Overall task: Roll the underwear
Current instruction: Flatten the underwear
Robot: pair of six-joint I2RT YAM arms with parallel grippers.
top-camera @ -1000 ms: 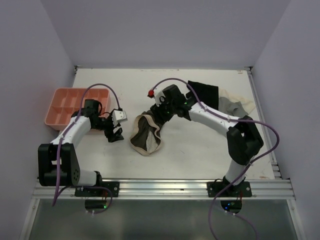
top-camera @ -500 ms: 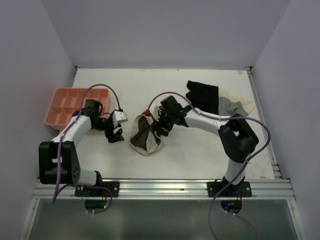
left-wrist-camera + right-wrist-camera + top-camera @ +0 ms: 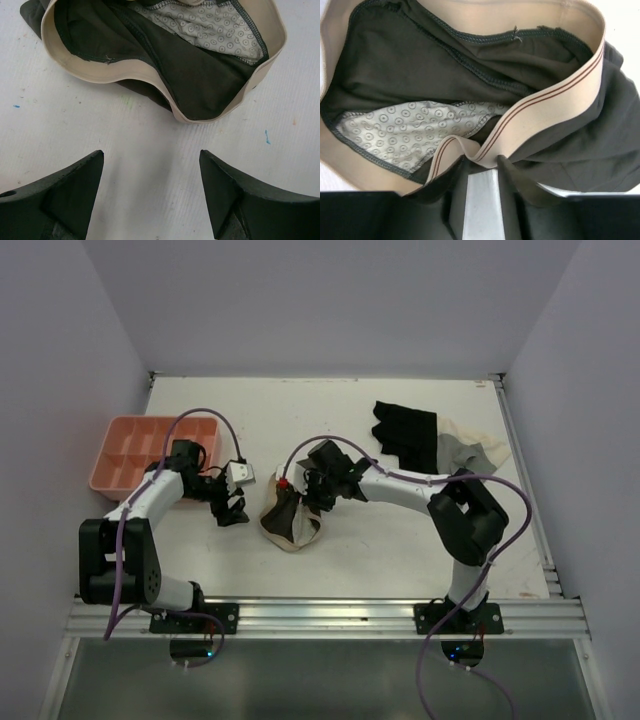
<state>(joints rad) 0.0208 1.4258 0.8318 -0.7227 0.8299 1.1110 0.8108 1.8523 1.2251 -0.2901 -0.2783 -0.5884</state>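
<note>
The white worktop point(image 3: 380, 540) carries everything. At its far left sits an orange tray point(image 3: 125, 452); I see nothing in the compartments that show, though the left arm hides a corner. A black garment point(image 3: 408, 430) and a grey-and-cream garment point(image 3: 468, 452) lie far right, out of the way. The underwear point(image 3: 288, 522) lies at the centre with its waistband gaping. The right pincer point(image 3: 302, 502) is closing on the band's far edge, probably to start the roll. The left pincer point(image 3: 150, 192) hovers spread just left of it, holding nothing.
</note>
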